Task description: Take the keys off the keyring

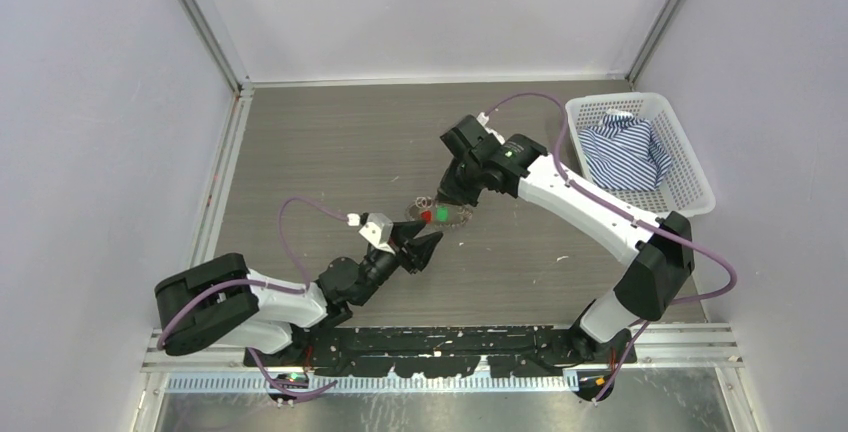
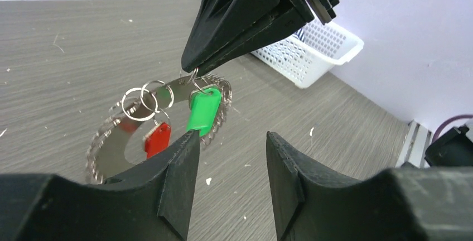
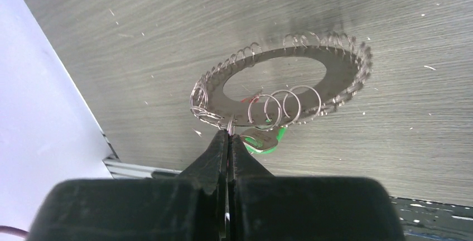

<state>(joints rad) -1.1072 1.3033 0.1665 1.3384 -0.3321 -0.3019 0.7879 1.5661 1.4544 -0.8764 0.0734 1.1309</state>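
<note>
Just beyond the left tool (image 2: 232,138), whose fingers stand apart, the green-headed key (image 2: 203,110) hangs from the fan of wire loops (image 2: 96,147) around the keyring (image 3: 224,82), tilted over the desk (image 2: 334,157); at the fan's far rim the right tool (image 2: 187,69) is clamped on a small wire loop (image 3: 228,123).

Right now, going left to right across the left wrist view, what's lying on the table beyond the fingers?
Only the white basket.

Silvery keyring (image 3: 341,72) tilted, green key (image 2: 203,110) dangling
</note>
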